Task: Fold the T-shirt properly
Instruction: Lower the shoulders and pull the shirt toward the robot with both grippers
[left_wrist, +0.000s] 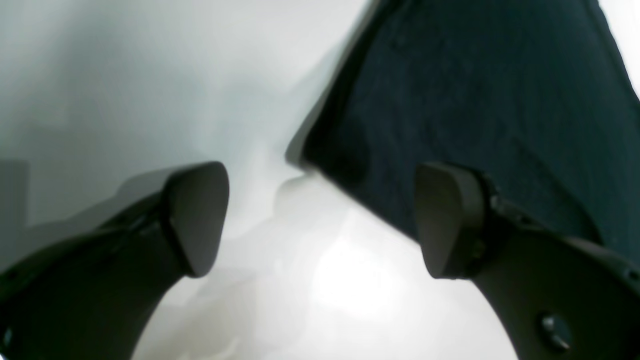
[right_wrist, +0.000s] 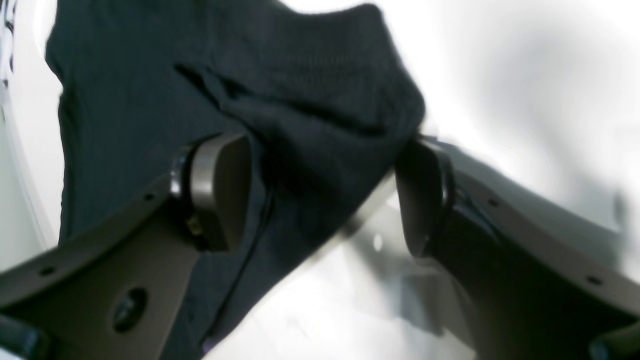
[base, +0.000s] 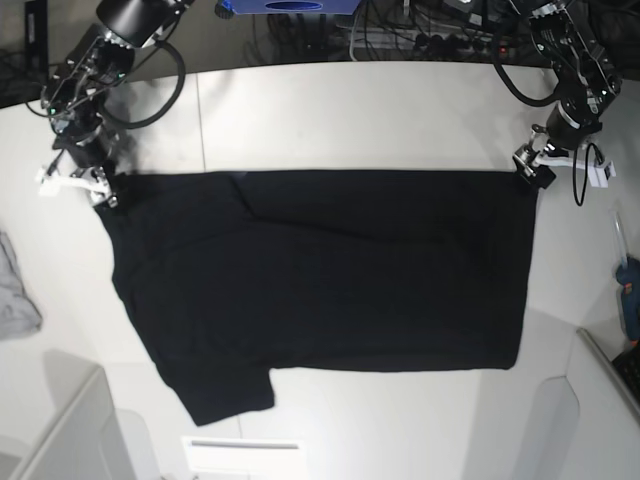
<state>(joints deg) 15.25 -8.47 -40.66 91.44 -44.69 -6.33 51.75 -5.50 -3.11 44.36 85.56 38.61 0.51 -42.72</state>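
The black T-shirt (base: 330, 270) lies spread flat on the white table (base: 350, 110), plain side up, with one sleeve at the lower left. My left gripper (base: 530, 172) stands at the shirt's upper right corner. In the left wrist view the left gripper (left_wrist: 320, 220) is open, the shirt's corner (left_wrist: 475, 100) lies between its fingers, and bare table shows beside it. My right gripper (base: 103, 190) is at the upper left corner. In the right wrist view the right gripper (right_wrist: 322, 192) is open, with a bunched fold of the shirt (right_wrist: 300, 90) lying loose between its fingers.
A small grey cloth (base: 15, 290) lies at the table's left edge. A blue-handled tool (base: 628, 285) sits at the right edge. Grey bins stand at the lower left (base: 70, 430) and lower right (base: 600, 400). Cables run along the back.
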